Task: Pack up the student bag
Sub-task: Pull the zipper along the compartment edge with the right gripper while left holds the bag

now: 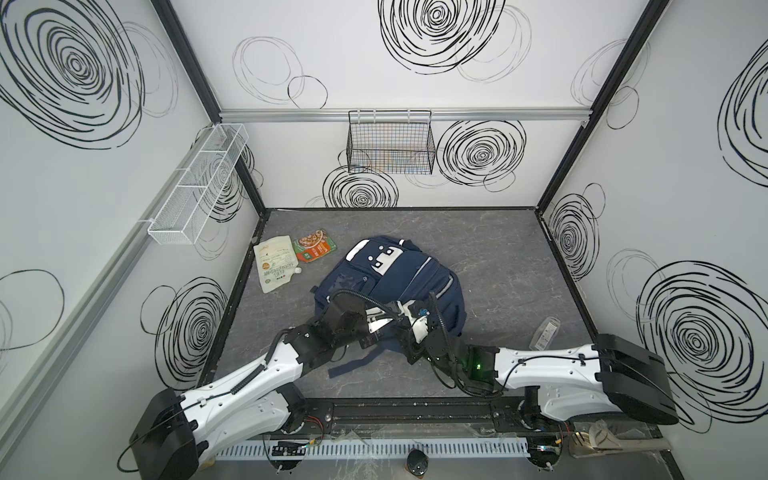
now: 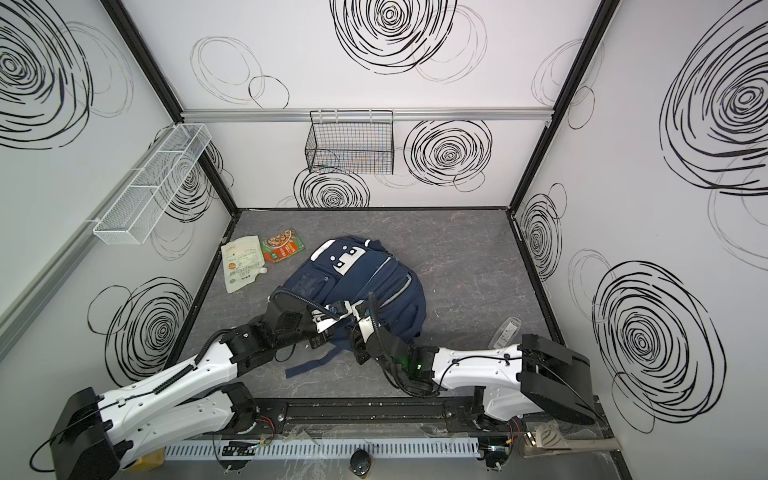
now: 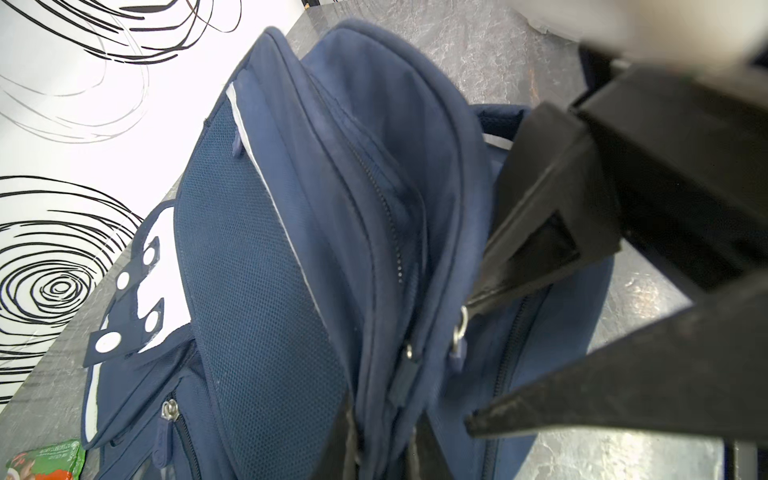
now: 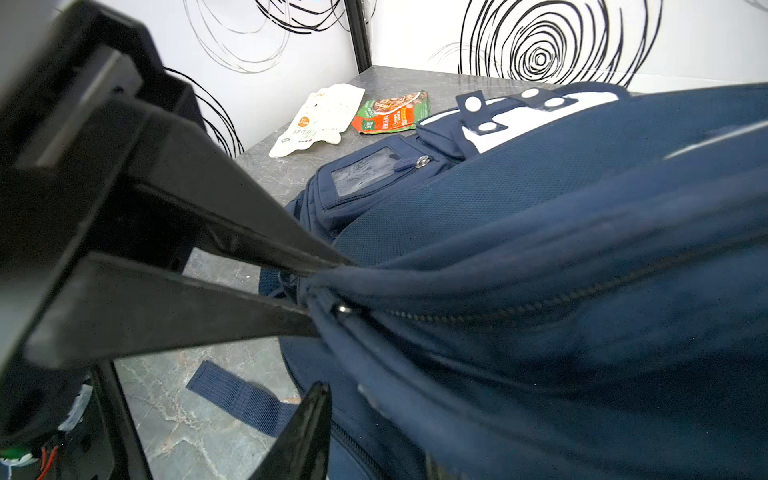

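The student bag (image 1: 399,274) (image 2: 365,274), navy with a white face patch, lies flat mid-table. Both grippers meet at its near edge. My left gripper (image 1: 394,317) (image 3: 384,440) is shut, pinching a fold of the bag's fabric beside the end of a zip; the right wrist view shows its two fingers (image 4: 257,249) converging on that fold. My right gripper (image 3: 469,361) (image 4: 370,449) stands open right next to it, one finger on each side of the bag's zipped edge, close to a metal zip pull (image 3: 460,328). The zip (image 4: 519,307) looks closed along its visible length.
A white spouted pouch (image 1: 276,262) and an orange-green food packet (image 1: 314,245) lie at the back left. A clear plastic pack (image 1: 546,332) lies near the right wall. A loose bag strap (image 1: 353,365) trails toward the front. A black wire basket (image 1: 390,145) and a white mesh basket (image 1: 199,187) hang on the walls.
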You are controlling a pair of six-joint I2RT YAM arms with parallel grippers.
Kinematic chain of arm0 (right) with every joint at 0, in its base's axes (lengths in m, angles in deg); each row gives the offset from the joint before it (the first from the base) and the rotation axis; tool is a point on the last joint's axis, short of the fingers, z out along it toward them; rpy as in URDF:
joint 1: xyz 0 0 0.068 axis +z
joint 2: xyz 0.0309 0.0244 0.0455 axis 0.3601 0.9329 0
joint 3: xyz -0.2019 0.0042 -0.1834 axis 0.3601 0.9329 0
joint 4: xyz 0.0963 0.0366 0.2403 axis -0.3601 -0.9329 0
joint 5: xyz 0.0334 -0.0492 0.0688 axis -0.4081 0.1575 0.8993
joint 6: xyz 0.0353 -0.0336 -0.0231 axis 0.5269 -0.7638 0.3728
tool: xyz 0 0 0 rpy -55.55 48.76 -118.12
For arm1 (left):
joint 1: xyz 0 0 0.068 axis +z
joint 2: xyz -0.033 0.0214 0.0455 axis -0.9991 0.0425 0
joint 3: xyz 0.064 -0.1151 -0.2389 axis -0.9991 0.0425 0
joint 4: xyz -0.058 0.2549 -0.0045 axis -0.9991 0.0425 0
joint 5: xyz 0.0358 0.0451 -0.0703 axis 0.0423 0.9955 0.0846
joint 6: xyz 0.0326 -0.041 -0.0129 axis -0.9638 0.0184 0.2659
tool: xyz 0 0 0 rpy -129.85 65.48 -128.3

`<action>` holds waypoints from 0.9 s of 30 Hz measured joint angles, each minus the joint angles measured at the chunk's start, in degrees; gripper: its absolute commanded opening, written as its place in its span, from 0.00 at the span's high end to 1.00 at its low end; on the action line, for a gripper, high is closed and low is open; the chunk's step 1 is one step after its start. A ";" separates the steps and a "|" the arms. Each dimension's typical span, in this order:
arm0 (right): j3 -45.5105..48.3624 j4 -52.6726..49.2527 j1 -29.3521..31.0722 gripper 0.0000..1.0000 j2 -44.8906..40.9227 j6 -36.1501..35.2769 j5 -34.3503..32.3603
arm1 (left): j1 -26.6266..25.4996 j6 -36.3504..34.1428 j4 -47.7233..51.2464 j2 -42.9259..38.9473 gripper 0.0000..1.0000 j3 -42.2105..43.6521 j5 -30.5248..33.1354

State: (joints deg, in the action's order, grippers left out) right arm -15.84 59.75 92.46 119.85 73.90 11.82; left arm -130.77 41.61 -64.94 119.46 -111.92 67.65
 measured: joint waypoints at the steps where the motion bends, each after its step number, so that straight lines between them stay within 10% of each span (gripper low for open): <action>1: -0.02 0.33 0.00 0.60 0.31 -0.15 -0.31 | 0.09 0.09 -0.04 0.00 1.00 0.00 -0.15; 7: -1.38 1.07 -0.02 0.62 2.58 -0.74 -1.86 | 0.39 0.52 -0.20 0.00 1.00 0.00 -0.90; 19: -1.27 -0.39 -0.28 1.00 0.13 -1.01 -1.90 | 0.50 1.18 -1.42 -0.11 0.98 0.00 -0.55; 27: 4.11 -0.55 -2.27 1.00 -8.59 1.60 5.35 | 0.35 1.25 -2.21 -0.11 0.92 0.00 0.96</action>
State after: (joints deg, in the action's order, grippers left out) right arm -11.73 59.20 90.18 111.26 75.50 17.18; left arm -130.42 42.86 -67.15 119.35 -111.92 68.61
